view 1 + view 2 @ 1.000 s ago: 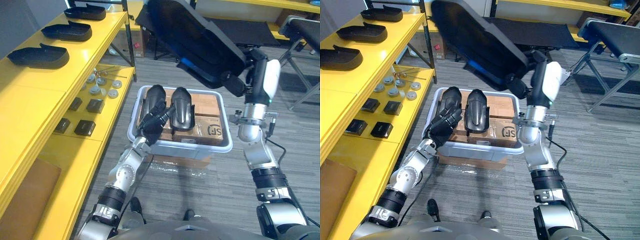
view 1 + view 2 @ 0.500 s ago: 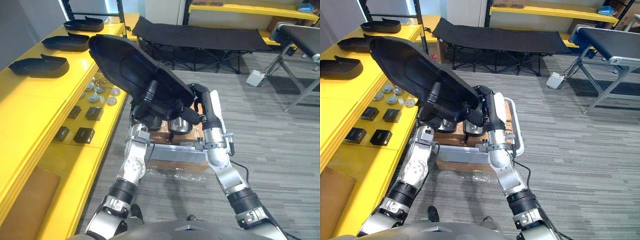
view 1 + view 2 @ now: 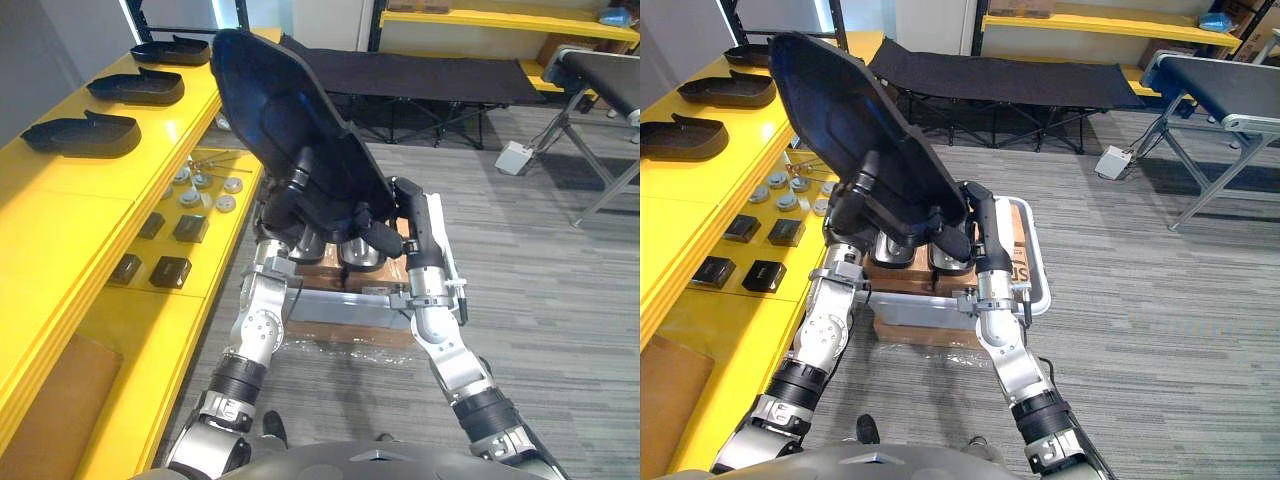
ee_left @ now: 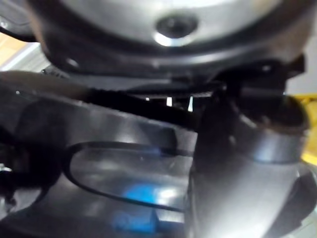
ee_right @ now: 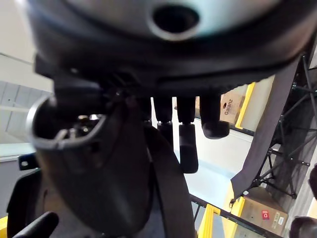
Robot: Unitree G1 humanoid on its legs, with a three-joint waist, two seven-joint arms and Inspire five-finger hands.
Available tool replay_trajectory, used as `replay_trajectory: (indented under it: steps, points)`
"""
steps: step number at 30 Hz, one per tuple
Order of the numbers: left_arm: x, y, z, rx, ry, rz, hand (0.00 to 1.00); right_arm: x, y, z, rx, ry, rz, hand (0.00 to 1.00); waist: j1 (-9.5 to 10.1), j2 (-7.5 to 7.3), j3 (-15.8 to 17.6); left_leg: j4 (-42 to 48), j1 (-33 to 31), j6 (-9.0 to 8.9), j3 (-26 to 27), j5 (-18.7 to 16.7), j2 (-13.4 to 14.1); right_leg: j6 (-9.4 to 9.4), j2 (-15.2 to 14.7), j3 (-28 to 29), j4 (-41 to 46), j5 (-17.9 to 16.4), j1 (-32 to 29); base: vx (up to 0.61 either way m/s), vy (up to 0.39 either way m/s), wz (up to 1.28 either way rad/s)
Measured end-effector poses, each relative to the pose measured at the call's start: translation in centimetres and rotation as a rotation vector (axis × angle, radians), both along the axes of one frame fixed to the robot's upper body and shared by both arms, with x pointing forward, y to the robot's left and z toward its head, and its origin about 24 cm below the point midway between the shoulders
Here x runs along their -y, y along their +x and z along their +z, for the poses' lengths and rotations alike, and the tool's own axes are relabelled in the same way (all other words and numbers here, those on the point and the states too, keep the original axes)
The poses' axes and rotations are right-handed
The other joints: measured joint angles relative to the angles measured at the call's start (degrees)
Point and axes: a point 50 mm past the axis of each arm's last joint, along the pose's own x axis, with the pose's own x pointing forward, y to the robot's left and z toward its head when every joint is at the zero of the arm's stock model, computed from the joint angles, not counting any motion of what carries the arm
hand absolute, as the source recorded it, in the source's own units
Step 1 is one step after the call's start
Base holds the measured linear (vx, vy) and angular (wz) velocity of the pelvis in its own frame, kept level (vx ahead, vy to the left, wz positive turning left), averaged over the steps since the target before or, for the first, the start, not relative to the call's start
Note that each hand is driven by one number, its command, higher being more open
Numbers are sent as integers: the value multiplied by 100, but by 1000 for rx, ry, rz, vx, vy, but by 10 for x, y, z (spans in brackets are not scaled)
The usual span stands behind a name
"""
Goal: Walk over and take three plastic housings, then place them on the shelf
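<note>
so right hand (image 3: 383,236) is clamped on the lower edge of one big black plastic housing (image 3: 275,110), fingers curled round its rim, left hand still mostly open and just closing on it, with one finger lying up the shell. the housing is held up, tilted, right above the bin (image 3: 1040,275), clear of it, and two more housings (image 3: 360,256) stand in the bin on cardboard boxes (image 3: 1015,235). left of the bin is the yellow shelf (image 3: 90,200), with three shelved housings (image 3: 70,135) in a row on its top level, well apart from the bin.
</note>
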Motion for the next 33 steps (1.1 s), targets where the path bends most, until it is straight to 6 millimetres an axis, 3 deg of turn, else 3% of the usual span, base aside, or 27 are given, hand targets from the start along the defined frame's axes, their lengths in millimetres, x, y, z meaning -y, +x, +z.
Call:
replay_trajectory:
  steps: [11,12,18,22,24,29,33]
  points:
    - [-17,0,-7,22,203,-27,0,-4,-11,-14,-46,-79,70,0,17,-73,-85,2,1,-29,13,-21,89,32,47,12,-202,85,71,20,-5,-1]
    - [-17,0,-7,22,205,-27,0,-4,-11,-14,-48,-80,72,100,15,-83,-91,2,1,-28,12,-21,89,33,47,13,-202,85,71,0,0,0]
    - [-18,-2,-19,-8,250,-38,0,-10,-13,-21,-73,-94,109,100,8,-103,-108,2,33,-30,10,-22,94,33,59,25,-204,91,97,0,0,0]
    - [-20,-19,-39,-87,379,35,0,-17,-10,-16,-68,-61,143,100,16,-37,-183,1,42,-31,7,-23,32,32,65,25,-204,89,103,0,0,0]
    - [-28,-31,-39,-89,489,119,0,-20,-10,-6,-49,-13,183,100,19,-29,-188,2,38,-35,-6,-26,29,9,65,15,-204,74,104,0,16,1]
    - [-55,-49,-4,11,599,405,0,-12,-18,27,29,177,238,100,150,-30,-191,2,37,-50,-64,-40,12,-9,54,-56,-200,57,140,19,9,6]
    - [-83,-54,17,59,607,668,0,-3,-20,23,-49,426,349,100,155,-31,-194,0,36,-47,-112,-43,-16,-10,34,-112,-180,51,168,19,23,7]
